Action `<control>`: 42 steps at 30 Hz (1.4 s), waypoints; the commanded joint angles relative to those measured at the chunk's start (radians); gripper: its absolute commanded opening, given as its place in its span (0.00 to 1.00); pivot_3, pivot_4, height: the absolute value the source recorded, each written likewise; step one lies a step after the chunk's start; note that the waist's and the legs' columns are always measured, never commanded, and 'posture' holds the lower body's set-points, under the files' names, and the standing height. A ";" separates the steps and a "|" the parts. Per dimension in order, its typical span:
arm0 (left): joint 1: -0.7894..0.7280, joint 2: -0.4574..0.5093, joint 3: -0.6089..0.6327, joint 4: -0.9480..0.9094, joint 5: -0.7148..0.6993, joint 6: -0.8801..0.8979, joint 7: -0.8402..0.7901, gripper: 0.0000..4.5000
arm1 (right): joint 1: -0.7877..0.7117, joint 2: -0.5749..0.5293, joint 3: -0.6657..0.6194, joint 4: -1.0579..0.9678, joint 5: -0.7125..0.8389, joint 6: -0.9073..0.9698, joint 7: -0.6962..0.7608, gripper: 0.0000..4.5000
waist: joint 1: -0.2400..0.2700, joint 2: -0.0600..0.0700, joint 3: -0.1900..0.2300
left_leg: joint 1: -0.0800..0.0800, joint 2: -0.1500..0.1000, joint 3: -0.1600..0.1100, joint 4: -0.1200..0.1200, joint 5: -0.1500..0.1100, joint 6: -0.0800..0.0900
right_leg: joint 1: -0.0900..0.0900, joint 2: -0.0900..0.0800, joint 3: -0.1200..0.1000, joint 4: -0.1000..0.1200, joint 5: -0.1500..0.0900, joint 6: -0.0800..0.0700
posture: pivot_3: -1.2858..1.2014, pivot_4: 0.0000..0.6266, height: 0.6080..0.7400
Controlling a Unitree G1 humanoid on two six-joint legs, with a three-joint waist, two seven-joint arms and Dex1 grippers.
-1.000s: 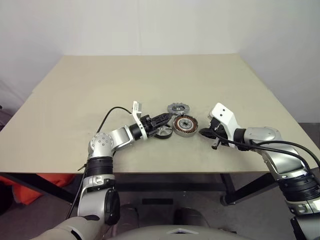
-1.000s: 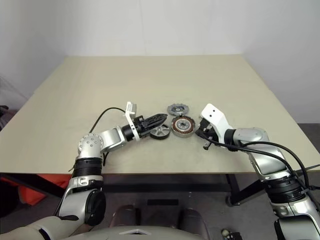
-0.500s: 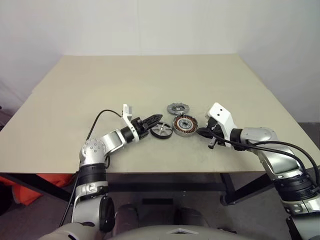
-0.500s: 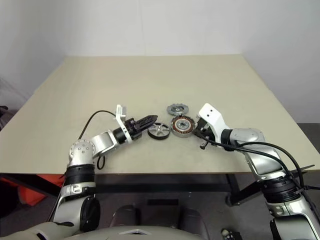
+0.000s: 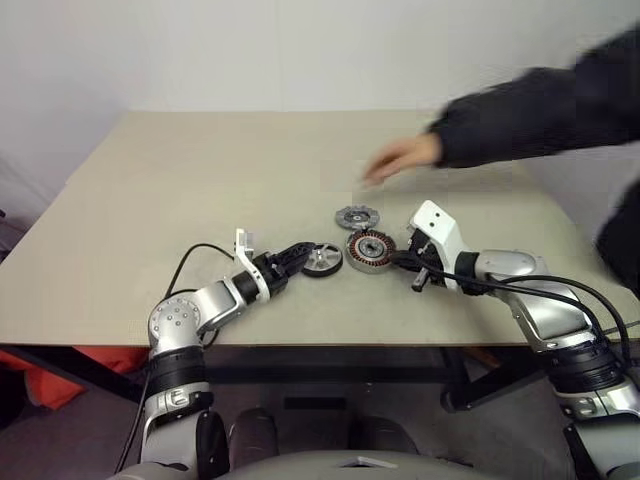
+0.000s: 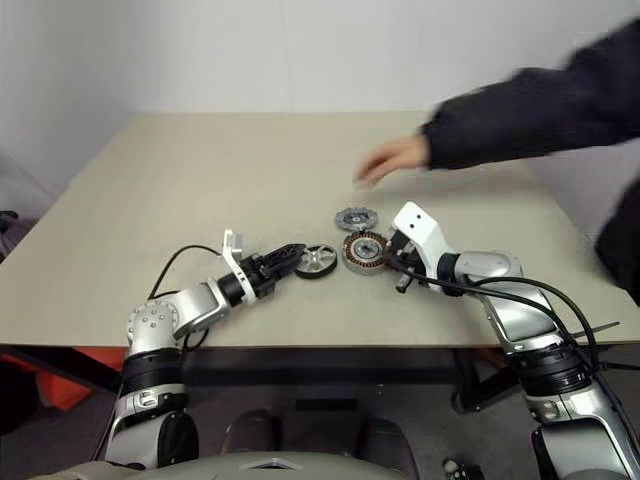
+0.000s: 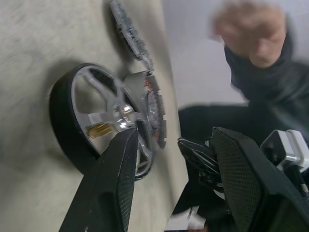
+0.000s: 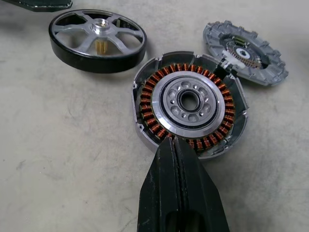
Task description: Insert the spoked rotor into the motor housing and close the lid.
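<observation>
Spoked silver-grey metal rotor lies flat on table, ungripped just beyond part-open left gripper jaws; right gripper, jaws closed, braces copper-wound round housing.

both robot arms were silver-grey metal with black joint bands, each ending in a white wrist block ahead of textured black fingers. thin black cables looped loose along the left arm and the right arm. the person's arm wore a dark sleeve.

Head cameras overlook the table; wrist cameras sit close, sharing the motor housing.
</observation>
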 commanded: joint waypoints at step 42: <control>0.145 0.159 -0.182 -0.239 0.364 -0.575 -0.103 0.84 | -0.068 0.043 0.025 0.028 -0.021 -0.049 0.013 0.00 | -0.003 0.000 0.000 | 0.000 0.002 0.000 0.000 0.000 0.000 | 0.000 0.000 0.000 0.000 0.000 0.000 | 0.52 0.00 1.00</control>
